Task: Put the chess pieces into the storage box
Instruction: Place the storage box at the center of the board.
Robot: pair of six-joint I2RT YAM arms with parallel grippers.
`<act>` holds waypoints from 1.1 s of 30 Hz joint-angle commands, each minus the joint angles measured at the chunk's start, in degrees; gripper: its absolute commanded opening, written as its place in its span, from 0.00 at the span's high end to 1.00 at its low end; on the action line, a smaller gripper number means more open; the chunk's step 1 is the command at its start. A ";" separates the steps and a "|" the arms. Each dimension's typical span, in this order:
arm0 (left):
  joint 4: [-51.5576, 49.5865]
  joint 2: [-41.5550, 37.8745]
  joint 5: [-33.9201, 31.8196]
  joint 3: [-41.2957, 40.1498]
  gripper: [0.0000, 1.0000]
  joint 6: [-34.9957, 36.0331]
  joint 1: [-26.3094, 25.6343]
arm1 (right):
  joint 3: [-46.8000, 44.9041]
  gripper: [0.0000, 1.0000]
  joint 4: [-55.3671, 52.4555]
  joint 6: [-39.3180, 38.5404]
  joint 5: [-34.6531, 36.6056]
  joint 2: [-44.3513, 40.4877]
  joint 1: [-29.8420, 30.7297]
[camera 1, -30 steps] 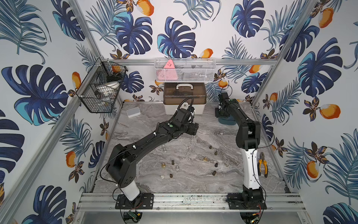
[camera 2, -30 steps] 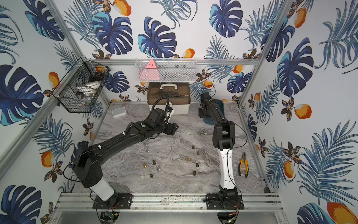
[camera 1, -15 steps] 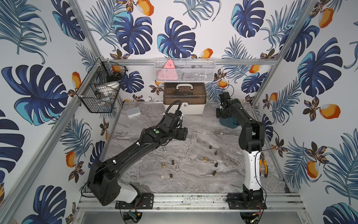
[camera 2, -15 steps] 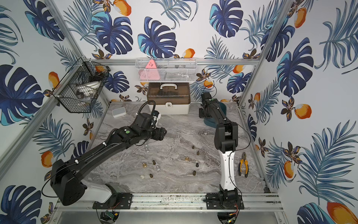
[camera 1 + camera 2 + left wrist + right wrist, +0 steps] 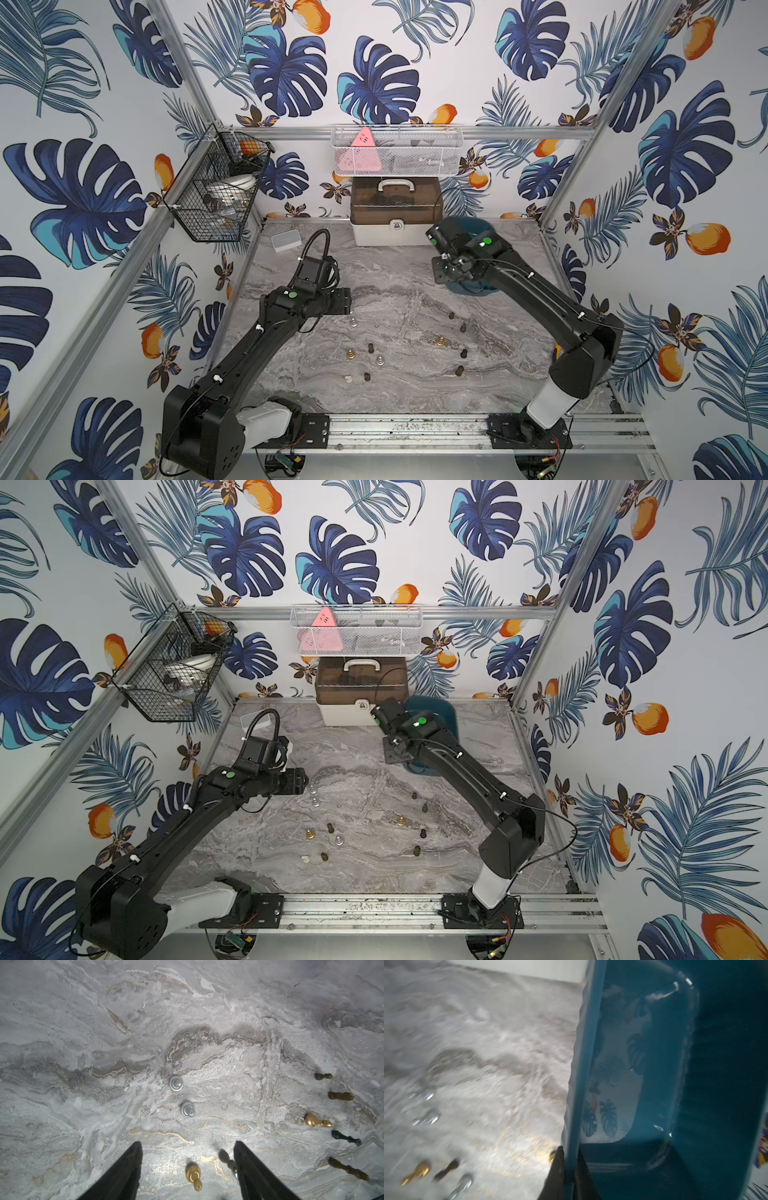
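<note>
Pinching one wall of the storage box [image 5: 583, 1064] in the right pincer [image 5: 569, 1153], jaws closed tight across the rim. Cannot tell whether lifted clear of the table [image 5: 415, 395] or resting on one edge. Liable to pivot or slip from so thin an edge grip if swung fast, and to bowl over the chess pieces [image 5: 417, 1174] near that pincer.

Poised above the table with the left pincer [image 5: 187, 1142], jaws spread wide, holding nothing. Below the gap, a gold piece [image 5: 193, 1174]; just beside one jaw, a dark piece [image 5: 226, 1160]. Danger of knocking that neighbour over on the way down, or of closing on both. A little ahead, two silver pieces [image 5: 176, 1083] close together; farther out to one side, several dark ones [image 5: 340, 1096] and a second gold piece [image 5: 315, 1121]. None in the box, the nearest close to it.

Containers, outward from the right pincer: in its grip, the teal box, nothing seen inside but reflections. Just beyond, a white case [image 5: 374, 237], brown lid shut, contents dim. Farther, beyond the left pincer, a small flat grey box [image 5: 286, 240], closed. Farthest, on the walls, a black wire basket [image 5: 195, 224] and a white mesh basket [image 5: 436, 153], with a pink triangular thing [image 5: 361, 160] and oddments too small to name.
</note>
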 commanded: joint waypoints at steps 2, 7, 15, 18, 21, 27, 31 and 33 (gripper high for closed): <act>2.60 0.21 -0.94 -1.34 0.28 0.56 0.30 | 2.40 1.00 -5.47 9.21 3.99 4.25 9.69; 3.27 -1.20 -1.13 -1.96 0.27 0.48 0.56 | 8.23 1.00 -5.45 12.14 2.79 14.83 16.72; 3.10 -3.40 -2.86 -2.94 0.27 1.19 0.57 | 12.70 1.00 -2.88 12.78 1.20 26.04 17.45; 3.13 -2.75 -1.73 -3.03 0.26 0.91 0.62 | 12.60 1.00 -1.45 13.04 1.01 28.10 17.02; 2.94 -2.18 -1.64 -2.60 0.26 1.09 0.56 | 12.28 1.00 0.10 13.19 -1.27 29.82 16.08; 2.94 -2.26 -1.37 -2.76 0.26 1.35 0.55 | 11.94 0.87 2.67 12.67 -2.77 32.48 15.19; 2.79 -2.09 -1.92 -2.71 0.26 1.13 0.55 | 12.85 0.68 3.07 12.14 -3.63 32.61 14.92; 2.91 -2.00 -1.71 -2.71 0.26 1.09 0.55 | 12.83 0.60 3.78 11.80 -4.09 31.20 14.67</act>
